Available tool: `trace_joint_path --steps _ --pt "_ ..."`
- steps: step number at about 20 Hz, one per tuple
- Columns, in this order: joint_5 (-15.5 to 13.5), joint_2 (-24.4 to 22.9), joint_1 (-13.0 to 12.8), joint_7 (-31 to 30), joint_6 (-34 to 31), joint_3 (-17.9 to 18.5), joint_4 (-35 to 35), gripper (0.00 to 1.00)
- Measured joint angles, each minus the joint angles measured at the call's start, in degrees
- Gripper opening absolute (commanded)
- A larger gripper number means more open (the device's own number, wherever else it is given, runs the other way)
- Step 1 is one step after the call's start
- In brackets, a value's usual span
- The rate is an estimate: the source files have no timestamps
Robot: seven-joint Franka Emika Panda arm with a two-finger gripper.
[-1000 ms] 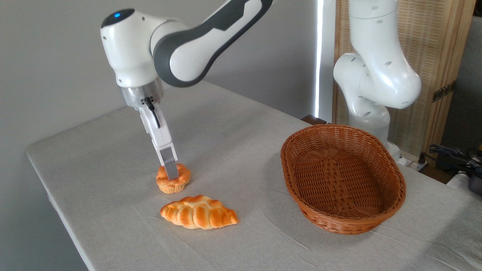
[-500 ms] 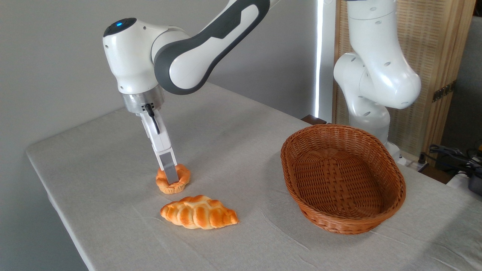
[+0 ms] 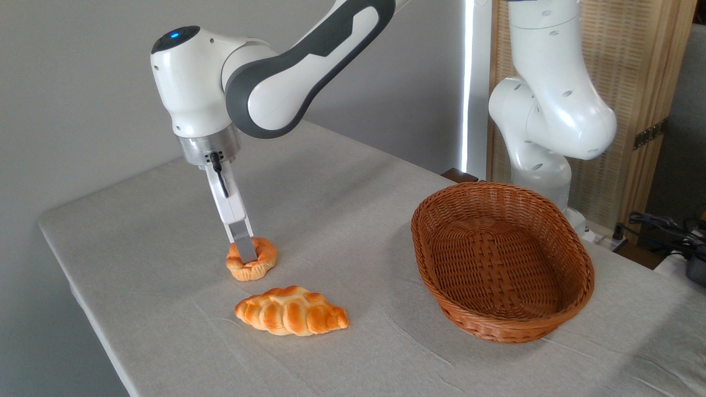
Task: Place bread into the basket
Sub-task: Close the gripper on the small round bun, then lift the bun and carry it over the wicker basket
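Observation:
The bread (image 3: 263, 258), a small round golden-orange bun with a ridged base, is at the left middle of the table. My gripper (image 3: 247, 253) comes down onto it from above and is closing on the bread. The near finger (image 3: 242, 242) presses into the middle of the bun's top and the other finger is hidden behind it. The bun looks pinched and tilted, with its base on the cloth. The basket (image 3: 573, 298), a large oval reddish-brown wicker one, stands empty at the right, well apart from the bun.
A longer braided loaf (image 3: 291, 310) lies just in front of the bun. The arm's white base (image 3: 543, 121) rises behind the basket. A grey cloth-covered table (image 3: 353, 220) carries everything; its left edge runs well away from the bun. Cables (image 3: 670, 226) lie at far right.
The gripper lowered onto the bun and is closing. The bun now sits in about the same place, squeezed and tilted. The loaf and basket have not moved.

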Motion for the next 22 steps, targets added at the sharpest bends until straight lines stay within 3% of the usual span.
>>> trace_joint_path --steps 13,22 --pt "-0.01 -1.93 0.19 -0.04 -1.46 0.18 1.38 0.01" --pt "0.0 -5.17 0.78 0.05 -12.87 3.64 8.74 0.01"
